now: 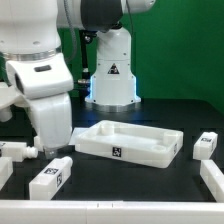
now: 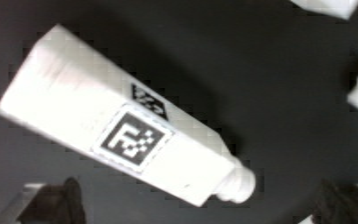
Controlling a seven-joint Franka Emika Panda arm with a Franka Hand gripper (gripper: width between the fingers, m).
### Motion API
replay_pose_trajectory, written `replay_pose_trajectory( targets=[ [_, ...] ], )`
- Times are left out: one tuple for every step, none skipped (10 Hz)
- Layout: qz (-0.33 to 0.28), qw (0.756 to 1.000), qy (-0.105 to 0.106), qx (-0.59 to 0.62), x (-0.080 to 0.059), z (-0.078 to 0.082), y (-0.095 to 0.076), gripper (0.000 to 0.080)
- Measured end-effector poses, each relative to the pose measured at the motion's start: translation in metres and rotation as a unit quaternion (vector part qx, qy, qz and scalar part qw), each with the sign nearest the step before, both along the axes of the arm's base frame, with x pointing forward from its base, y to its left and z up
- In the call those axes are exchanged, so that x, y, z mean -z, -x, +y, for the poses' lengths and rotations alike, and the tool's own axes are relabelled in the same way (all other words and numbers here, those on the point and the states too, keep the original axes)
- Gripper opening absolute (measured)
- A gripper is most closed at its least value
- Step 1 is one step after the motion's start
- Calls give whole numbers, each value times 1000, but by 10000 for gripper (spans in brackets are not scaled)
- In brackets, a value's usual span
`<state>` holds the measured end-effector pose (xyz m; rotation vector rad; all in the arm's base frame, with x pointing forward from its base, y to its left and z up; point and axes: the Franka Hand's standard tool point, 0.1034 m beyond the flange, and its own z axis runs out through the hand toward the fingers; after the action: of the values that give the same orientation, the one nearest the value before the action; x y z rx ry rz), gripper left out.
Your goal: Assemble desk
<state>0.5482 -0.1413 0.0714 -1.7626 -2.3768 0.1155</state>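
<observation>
Nearest to the camera lay one white tagged leg [image 1: 50, 180] on the black bench [image 1: 150, 195], just under the tool [image 2: 197, 206]. The tool's fingers [image 2: 51, 205] stood wide apart and held nothing. Toward the exterior view's left of the tool lay other legs [image 1: 14, 150]. Toward its right lay the rimmed tabletop [image 1: 130, 140], and beyond it further legs [image 1: 205, 145].

Exterior cam: low, near worktop [image 1: 150, 195] level. It looks across at the robot base [image 1: 112, 75] and green backdrop [image 1: 180, 50]. Mid range, with the arm [image 1: 45, 90] large on the exterior view's left.
Wrist cam: points down at the worktop, very close. One desk leg [image 2: 114, 115] fills most of the frame, blurry.
Overlap: the worktop patch and a leg under the arm's end. Can't tell which leg it is.
</observation>
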Motion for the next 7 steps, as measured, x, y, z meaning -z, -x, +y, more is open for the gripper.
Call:
replay_pose_trajectory(
  targets=[
    [-6, 997, 10, 70, -2, 1, 3, 649],
    [-4, 995, 16, 101, -3, 3, 7, 649],
    [-4, 993, 18, 113, -2, 1, 7, 649],
    [-1, 987, 26, 157, -2, 2, 7, 649],
    [0, 983, 31, 183, -2, 3, 7, 649],
    [1, 978, 35, 205, -2, 3, 7, 649],
    [2, 966, 44, 254, -2, 4, 7, 649]
  ],
)
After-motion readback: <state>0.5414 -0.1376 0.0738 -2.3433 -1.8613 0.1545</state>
